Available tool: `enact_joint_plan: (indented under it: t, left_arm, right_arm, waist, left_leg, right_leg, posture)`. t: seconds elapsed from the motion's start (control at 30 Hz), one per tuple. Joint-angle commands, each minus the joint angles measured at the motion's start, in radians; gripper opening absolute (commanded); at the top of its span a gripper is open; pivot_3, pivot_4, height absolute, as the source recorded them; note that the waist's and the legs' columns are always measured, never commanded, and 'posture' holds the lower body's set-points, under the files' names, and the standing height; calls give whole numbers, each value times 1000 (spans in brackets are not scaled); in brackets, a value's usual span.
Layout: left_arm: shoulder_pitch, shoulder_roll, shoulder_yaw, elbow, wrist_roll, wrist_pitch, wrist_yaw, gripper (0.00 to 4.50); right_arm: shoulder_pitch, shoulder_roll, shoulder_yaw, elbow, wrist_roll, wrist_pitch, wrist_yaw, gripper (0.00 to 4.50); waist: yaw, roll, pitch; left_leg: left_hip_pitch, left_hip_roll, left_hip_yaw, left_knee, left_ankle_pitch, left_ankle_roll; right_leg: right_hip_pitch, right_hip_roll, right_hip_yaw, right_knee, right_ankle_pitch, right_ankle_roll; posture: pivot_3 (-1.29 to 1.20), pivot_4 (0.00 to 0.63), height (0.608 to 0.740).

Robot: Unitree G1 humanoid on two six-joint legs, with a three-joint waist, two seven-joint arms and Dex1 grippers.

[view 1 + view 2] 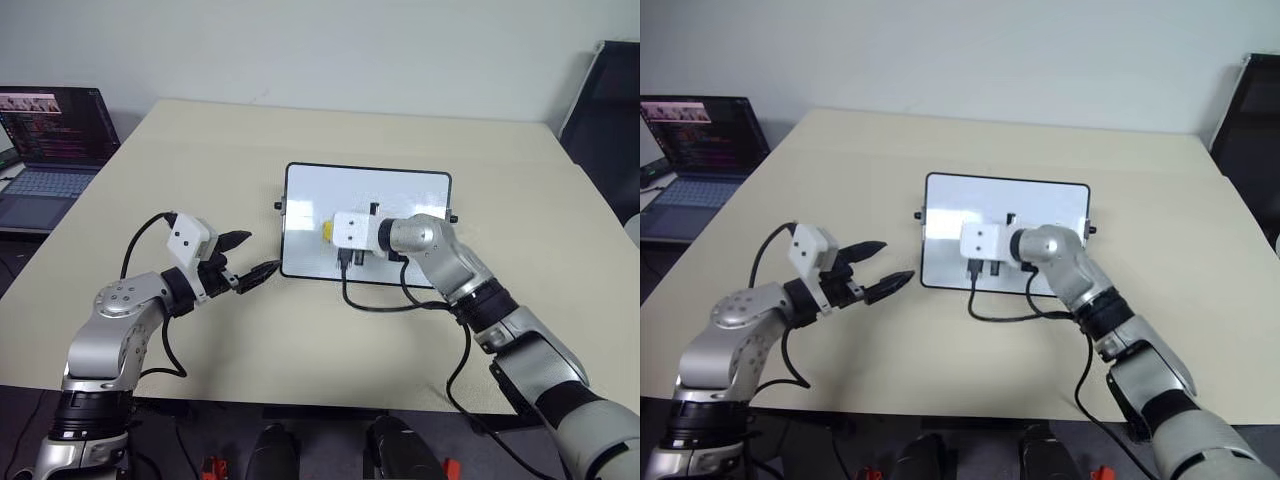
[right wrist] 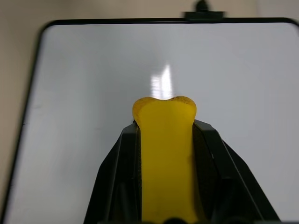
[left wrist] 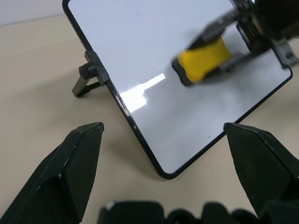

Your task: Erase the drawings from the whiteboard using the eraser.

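Observation:
The whiteboard (image 1: 400, 190) stands tilted on the beige table, just past the middle. My right gripper (image 2: 164, 123) is shut on the yellow eraser (image 1: 327, 231), which it holds over the board's left half with its dark underside at the glossy surface (image 3: 202, 58). The drawings are out of view: the bare part of the board is plain white, and my right hand hides part of it. My left gripper (image 1: 262, 252) is open with nothing in it. It hovers just off the board's near left corner (image 3: 163, 172), pointing toward the board.
An open laptop (image 1: 50, 150) stands on a lower surface at the far left. A dark chair (image 1: 610, 110) is at the far right. A black cable (image 1: 380, 305) from my right wrist loops onto the table (image 1: 300, 340) in front of the board.

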Motion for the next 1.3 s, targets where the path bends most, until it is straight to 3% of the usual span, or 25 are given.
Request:
enact_joint_plan:
  t: [0.03, 0.23, 0.4, 0.5, 0.7, 0.87, 1.1, 1.3]
  left_arm:
    - [-16, 4, 13, -37, -13, -7, -6, 4500]
    - [-17, 2, 10, -35, -14, -9, -12, 4500]
    - [-23, -4, 8, -32, -16, -12, -14, 4500]
    - [-27, -13, 4, -30, -19, -18, -20, 4500]
    - [-2, -3, -12, -88, -73, -10, -111, 4500]
    - [-44, -1, -42, -85, -72, -15, -157, 4500]
    - [-167, -28, -170, -39, -7, -46, -210, 4500]
    - [-265, -74, -292, 76, 41, -114, -331, 4500]
  right_arm:
    - [-2, -11, -29, 63, -38, 51, -81, 1120]
    - [-70, -12, -114, 142, -25, 36, -263, 1120]
    - [-16, -40, -100, 80, 18, 55, -150, 1120]
    - [61, -52, -80, -47, 55, 102, -44, 1120]
    - [156, -59, -156, -258, 94, 194, -66, 1120]
    - [266, 9, -364, -564, 244, 419, -139, 1120]
    - [584, 46, -627, -1105, 360, 859, -245, 1120]
    - [795, 66, -726, -1260, 365, 1005, -350, 1120]
  waist:
    - [0, 0, 0]
    - [2, 0, 0]
    - [1, 0, 0]
    - [2, 0, 0]
    - [2, 0, 0]
    - [5, 1, 2]
    - [15, 1, 3]
    - [6, 2, 3]
  left_leg:
    - [0, 0, 0, 0, 0, 0]
    - [0, -1, 0, 2, 0, 0]
    - [0, -1, 0, 3, 0, 0]
    - [0, -1, 0, 2, 0, 0]
    - [-2, 0, 0, -3, 0, 0]
    - [-3, 0, 1, -3, 0, -1]
    - [-7, 0, -1, -2, -3, -4]
    - [-7, 0, -1, -3, -4, -5]
  right_leg:
    - [0, 0, 0, 0, 0, 0]
    - [-2, -1, 0, 0, 1, -1]
    - [-2, -2, 1, -3, 1, -1]
    - [-1, -2, 0, -2, 1, 0]
    - [-1, 0, 0, 0, -2, 0]
    - [-2, 0, 0, -1, -3, -1]
    - [-2, -1, -2, -1, -7, -1]
    - [-3, 0, -2, 0, -10, -2]
  posture:
    - [0, 150, 740]
    - [0, 150, 740]
    - [0, 150, 740]
    - [0, 150, 740]
    - [0, 150, 740]
    - [0, 150, 740]
    - [0, 150, 740]
    - [0, 150, 740]
